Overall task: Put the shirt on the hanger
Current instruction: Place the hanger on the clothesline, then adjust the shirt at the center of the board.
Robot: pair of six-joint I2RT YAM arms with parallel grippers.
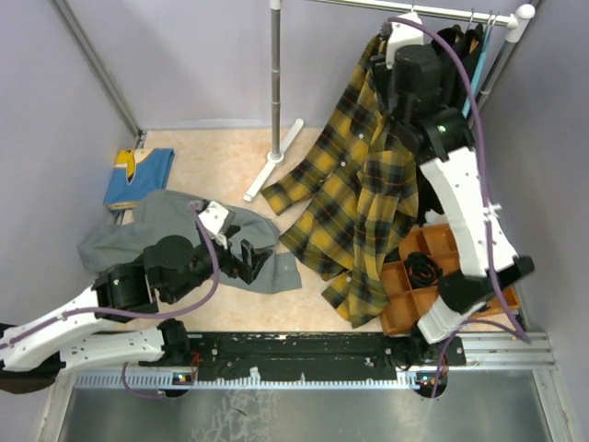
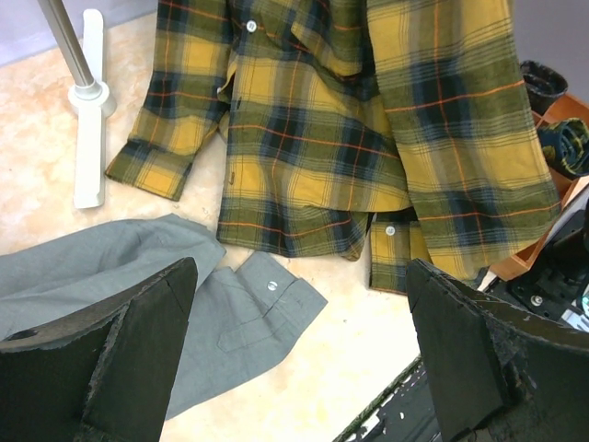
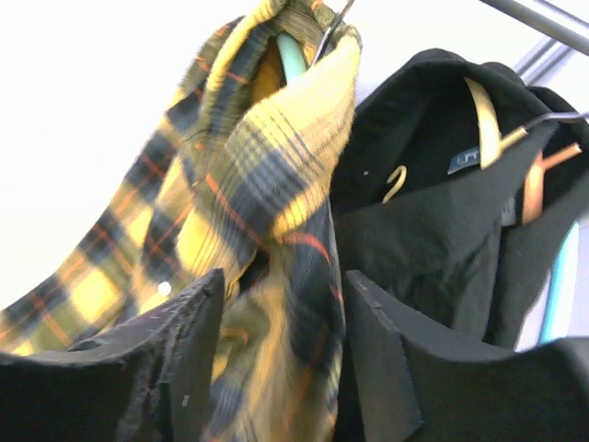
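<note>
Left gripper (image 2: 302, 276): fingers spread wide and holding nothing, well above the table. It is moving.
Grey shirt (image 2: 110, 267): lies crumpled flat under the left gripper, one cuff pointing between the fingers. Nothing touches it.
Orange tray (image 1: 433, 244): sits beside the right arm's base, and the plaid hem drapes just by it.
Plaid shirt (image 2: 313, 138): yellow and dark check. It hangs from the rail with its lower half and one sleeve spilling onto the table, so the weight hangs from the collar.
Hanger (image 3: 291, 55): a teal neck shows inside the collar, above the right fingers and apart from them.
Hook (image 3: 329, 28): rises out of the collar toward the rail (image 1: 442, 11).
Right gripper (image 3: 285, 281): fingers parted partway, with bunched plaid filling the gap below the collar. I cannot tell whether they pinch it.
Black garments (image 3: 433, 203): hang just beside the plaid shirt on their own hangers.
</note>
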